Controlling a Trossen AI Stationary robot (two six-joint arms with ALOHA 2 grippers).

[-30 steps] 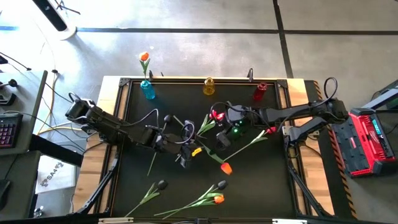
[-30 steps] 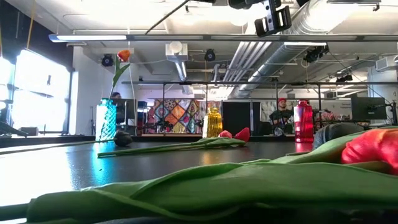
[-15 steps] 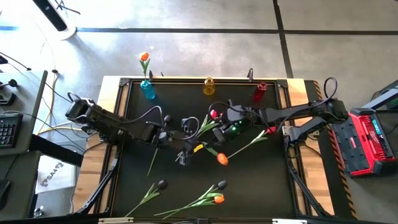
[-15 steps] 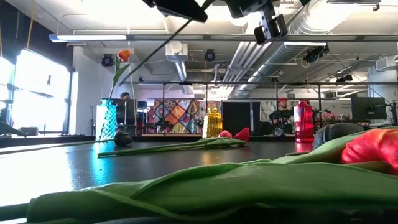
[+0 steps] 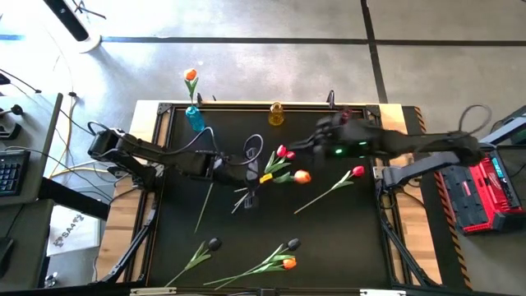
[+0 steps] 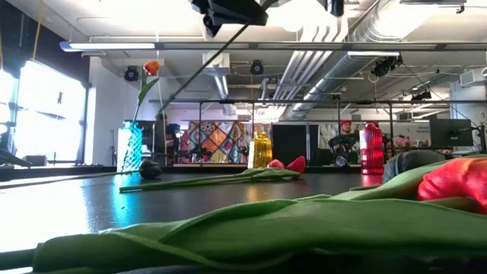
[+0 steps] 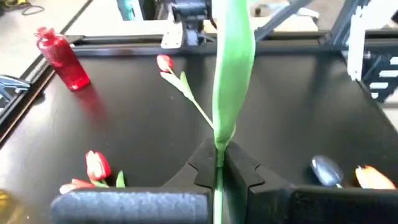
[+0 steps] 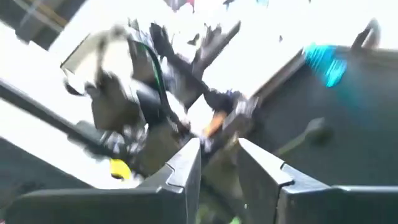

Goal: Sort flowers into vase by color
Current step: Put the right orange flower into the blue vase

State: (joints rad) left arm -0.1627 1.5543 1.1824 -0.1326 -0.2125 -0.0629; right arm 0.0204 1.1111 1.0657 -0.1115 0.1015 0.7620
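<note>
In the high view my left gripper (image 5: 261, 178) is over the table's middle, shut on an orange tulip whose head (image 5: 302, 176) points right. My right gripper (image 5: 315, 144) is open and touches nothing, up near the far edge beside two red tulips (image 5: 283, 153). Another orange tulip (image 5: 191, 76) stands in the blue vase (image 5: 195, 118). A red tulip (image 5: 357, 171), two black tulips (image 5: 214, 243) (image 5: 293, 243) and an orange one (image 5: 288, 263) lie flat on the table. The yellow vase (image 5: 275, 114) stands at the far edge. My right arm mostly hides the red vase (image 7: 62, 59). My left gripper pinches the orange tulip's green stem (image 7: 219, 155) between its two fingers, just below a long leaf (image 7: 231, 74). The fingers come level from the table's left. The tulip is lifted clear of the table, its head out past the fingertips toward the right.
A loose green stem (image 5: 204, 207) lies under my left arm. In the low view a tulip's leaf (image 6: 228, 228) and red-orange head (image 6: 456, 183) lie right at the camera. The table's raised rim (image 5: 271, 105) runs behind the vases. Bare black tabletop (image 5: 345, 238) shows near right.
My right gripper has drawn back from the orange tulip, toward the table's far right. My left gripper has kept its hold on the stem and risen. The tulip has swung, its head moving from the table's middle toward the far edge.
</note>
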